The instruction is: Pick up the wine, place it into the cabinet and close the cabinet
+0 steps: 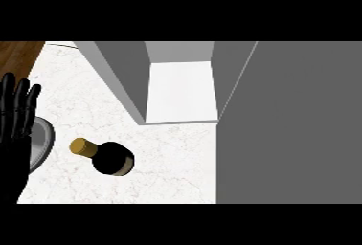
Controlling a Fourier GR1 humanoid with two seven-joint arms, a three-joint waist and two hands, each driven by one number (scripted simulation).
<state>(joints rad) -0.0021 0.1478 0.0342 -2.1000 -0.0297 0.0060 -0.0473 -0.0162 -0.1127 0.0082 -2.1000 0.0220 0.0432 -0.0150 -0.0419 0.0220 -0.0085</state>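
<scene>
A dark wine bottle (111,158) with a gold-capped neck stands on the white marble counter (170,162), seen from above, its neck leaning toward the left. Behind it the grey cabinet (180,91) stands open, showing a pale inner shelf, and its door (290,124) swings out to the right and fills that side. My left hand (16,124) rests open at the left edge with fingers up, well apart from the bottle. My right hand does not show.
A grey round rim (44,141), partly hidden by my left hand, lies at the counter's left edge. Brown wooden floor (20,55) shows at the top left beyond the counter.
</scene>
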